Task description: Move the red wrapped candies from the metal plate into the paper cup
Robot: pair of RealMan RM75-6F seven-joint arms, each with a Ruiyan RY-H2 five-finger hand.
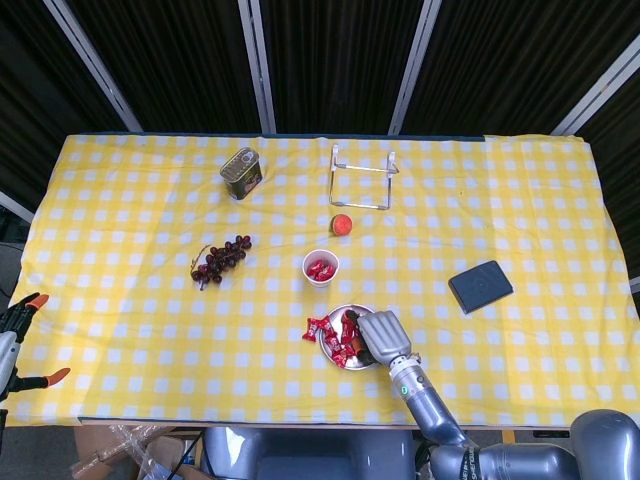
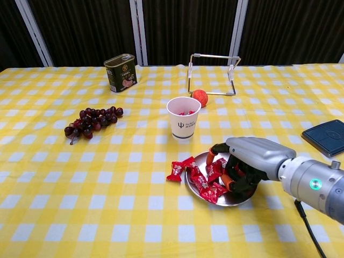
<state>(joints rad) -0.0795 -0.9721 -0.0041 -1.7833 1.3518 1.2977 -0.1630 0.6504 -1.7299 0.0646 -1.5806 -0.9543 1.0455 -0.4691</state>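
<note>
The metal plate (image 2: 237, 201) (image 1: 346, 366) lies near the table's front edge with a heap of red wrapped candies (image 2: 207, 186) (image 1: 338, 341) on it. My right hand (image 2: 248, 163) (image 1: 383, 335) rests over the plate's right half, thumb and fingers curled down around a candy (image 2: 217, 169) in the heap. One candy (image 2: 176, 170) (image 1: 314, 326) lies on the cloth just left of the plate. The white paper cup (image 2: 183, 121) (image 1: 321, 269) stands upright behind the plate with red candies inside. My left hand (image 1: 15, 345) shows only at the head view's far left edge, fingers apart and holding nothing.
A bunch of dark grapes (image 2: 90, 121) lies to the left, a green tin (image 2: 120, 72) behind it. A wire rack (image 2: 215, 56) and an orange ball (image 2: 200, 97) stand behind the cup. A dark flat case (image 2: 325, 137) lies at the right.
</note>
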